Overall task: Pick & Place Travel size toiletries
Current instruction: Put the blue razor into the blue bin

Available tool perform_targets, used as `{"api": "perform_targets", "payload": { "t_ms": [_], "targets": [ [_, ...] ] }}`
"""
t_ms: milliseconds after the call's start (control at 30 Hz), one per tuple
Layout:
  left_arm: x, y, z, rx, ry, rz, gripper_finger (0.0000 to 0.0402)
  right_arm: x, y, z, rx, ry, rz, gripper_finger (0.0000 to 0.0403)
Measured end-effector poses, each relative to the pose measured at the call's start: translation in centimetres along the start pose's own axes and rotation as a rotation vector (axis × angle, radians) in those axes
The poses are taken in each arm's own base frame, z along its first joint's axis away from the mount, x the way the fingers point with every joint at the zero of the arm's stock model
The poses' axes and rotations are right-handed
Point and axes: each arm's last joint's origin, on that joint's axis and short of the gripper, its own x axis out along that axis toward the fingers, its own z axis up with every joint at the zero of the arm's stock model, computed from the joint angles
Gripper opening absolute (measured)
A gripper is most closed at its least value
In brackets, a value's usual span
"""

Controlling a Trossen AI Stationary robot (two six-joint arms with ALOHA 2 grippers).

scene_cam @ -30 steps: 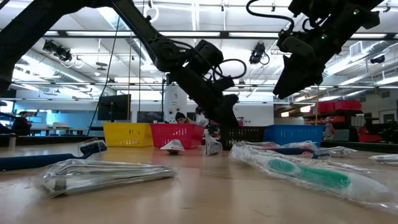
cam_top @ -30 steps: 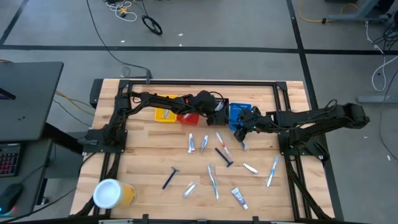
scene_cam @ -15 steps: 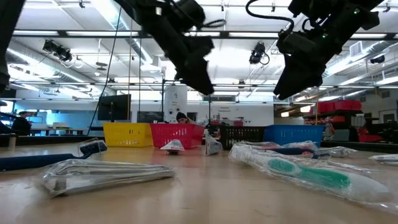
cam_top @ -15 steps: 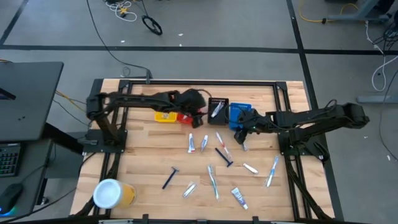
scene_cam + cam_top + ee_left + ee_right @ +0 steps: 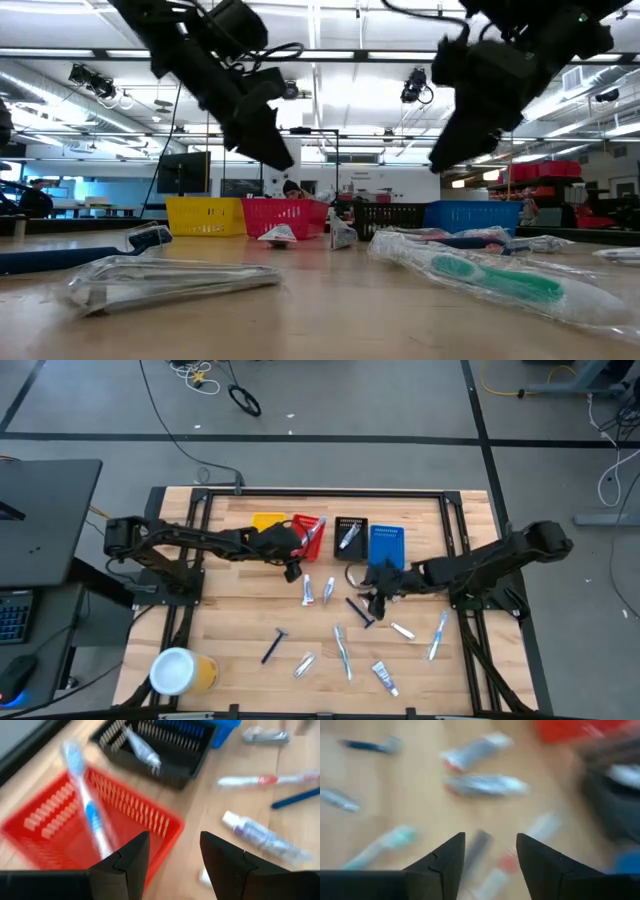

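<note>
The left claw [image 5: 292, 568] is hovering just in front of the red bin [image 5: 309, 535], where a toothbrush [image 5: 316, 532] is lying. The right claw [image 5: 377, 600] is hanging over scattered toiletries [image 5: 343, 652] on the table [image 5: 230, 620]. A yellow cup [image 5: 182, 672] is standing at one corner.

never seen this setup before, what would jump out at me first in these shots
First, the row of small bins at the table's far edge: yellow bin, red bin, black bin, blue bin. A toothbrush lies tilted in the red one. Packaged toiletries lie scattered over the wood nearer the camera, with the open left gripper beside the red bin and the open right gripper above the scatter.
</note>
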Motion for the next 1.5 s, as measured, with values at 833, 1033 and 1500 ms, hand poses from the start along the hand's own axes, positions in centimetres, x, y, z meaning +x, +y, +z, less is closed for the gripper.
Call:
{"api": "perform_targets", "payload": {
  "t_ms": [833,1033,1500],
  "targets": [
    [0.2,0.2,-0.8,-0.050,0.004,0.029,0.0183,4.7,3.7,-4.9,-0.125,0.074,-0.110,0.0188],
    [0.2,0.2,-0.8,-0.048,0.003,0.040,0.0183,4.6,3.3,-5.5,-0.065,0.128,-0.150,0.0188],
    [0.2,0.2,-0.8,-0.046,0.002,0.052,0.0183,4.4,2.8,-6.1,-0.018,0.206,-0.188,0.0158]
  ]
}}
